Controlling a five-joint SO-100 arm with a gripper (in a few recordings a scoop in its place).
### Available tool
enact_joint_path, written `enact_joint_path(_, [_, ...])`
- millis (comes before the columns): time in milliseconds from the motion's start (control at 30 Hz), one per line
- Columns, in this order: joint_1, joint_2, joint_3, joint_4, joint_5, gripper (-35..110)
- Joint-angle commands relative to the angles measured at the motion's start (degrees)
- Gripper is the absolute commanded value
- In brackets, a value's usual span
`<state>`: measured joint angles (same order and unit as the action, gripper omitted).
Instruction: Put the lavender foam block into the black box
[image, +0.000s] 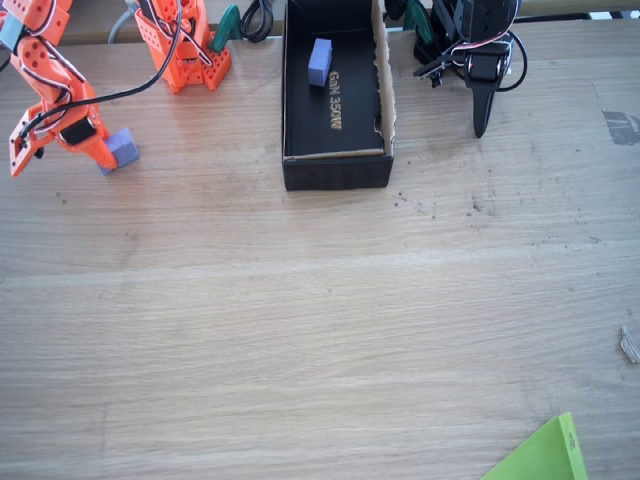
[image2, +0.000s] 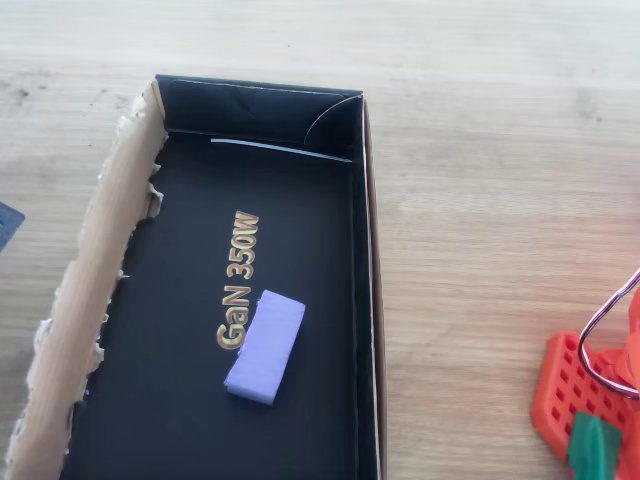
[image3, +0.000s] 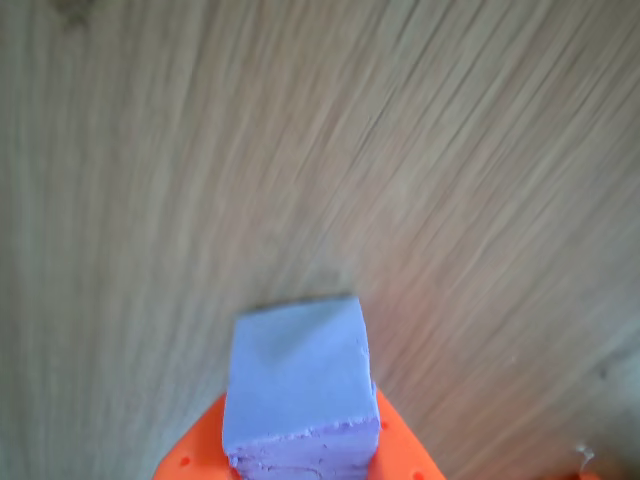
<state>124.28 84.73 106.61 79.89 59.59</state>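
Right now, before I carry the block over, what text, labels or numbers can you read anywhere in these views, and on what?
"GaN 350W": gold lettering on the inside floor of the oblong black cardboard box, beside the longer lavender foam block lying in it; readable in the overhead and fixed views.
No other text is readable on the wooden table, the orange arm or the green sheet.

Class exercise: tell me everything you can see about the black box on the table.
The black box is an oblong, shallow, open-topped cardboard tray with a matte black inside. One long wall is torn, showing ragged brown cardboard. Gold "GaN 350W" lettering runs along its floor. It sits flat on the wooden table near the far edge. A longer lavender foam block lies inside, beside the lettering.
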Motion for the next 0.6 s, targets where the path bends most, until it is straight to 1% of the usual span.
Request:
enact_joint_path(0, [0.35, 1.49, -2.11, 1.76, 0.97, 0])
enact_joint_path(133, [-0.18, 2.46, -3.25, 3.96, -0.09, 0])
enact_joint_path(333, [-1.58, 8.44, -8.88, 16.35, 0.18, 0])
enact_joint_path(567, [-2.55, 19.42, -10.37, 23.99, -1.49, 0])
